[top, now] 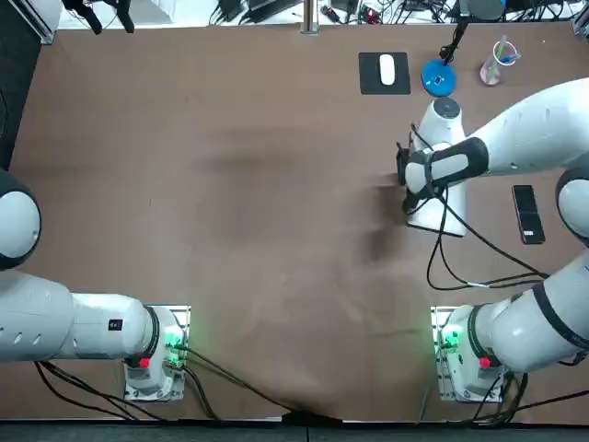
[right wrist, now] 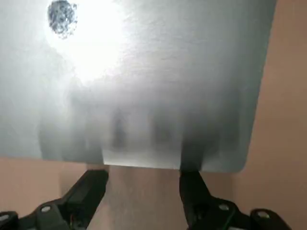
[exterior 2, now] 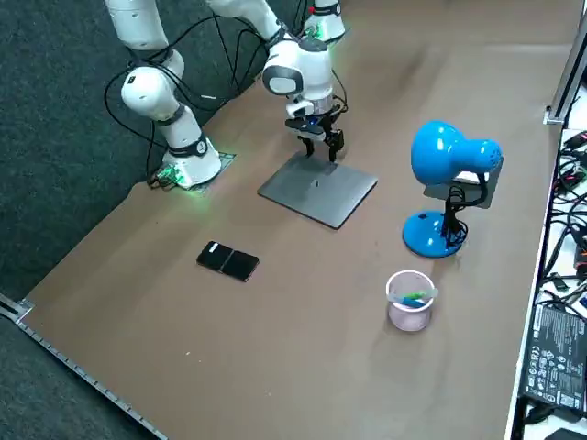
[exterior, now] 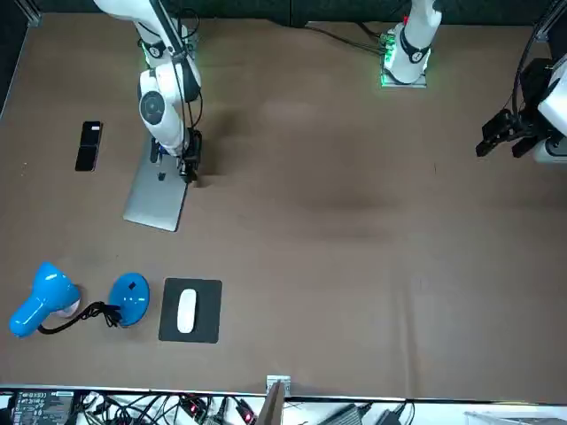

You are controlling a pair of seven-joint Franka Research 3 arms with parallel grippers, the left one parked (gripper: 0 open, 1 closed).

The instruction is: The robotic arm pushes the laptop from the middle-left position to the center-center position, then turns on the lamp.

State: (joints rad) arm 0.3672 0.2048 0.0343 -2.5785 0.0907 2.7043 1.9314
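A closed silver laptop [top: 440, 219] [exterior: 158, 197] [exterior 2: 318, 190] lies flat on the brown table, in the right half of the top view and partly hidden there by my right arm. My right gripper [top: 402, 180] [exterior: 189, 173] [exterior 2: 328, 147] [right wrist: 144, 178] is low at the laptop's edge that faces the table's middle. It is open, and both black fingertips [right wrist: 191, 182] stand right at the rim of the lid [right wrist: 144, 81] with nothing between them. The blue desk lamp [top: 438, 78] [exterior: 49, 297] [exterior 2: 449, 160] stands beyond the laptop near the far edge; no light shows from it.
A white mouse on a black pad [top: 386, 71] [exterior: 187, 311] sits beside the lamp. A black phone [top: 527, 214] [exterior: 89, 145] [exterior 2: 229, 260] lies on the laptop's outer side. A clear cup [top: 497, 63] [exterior 2: 409, 300] stands at the far right corner.
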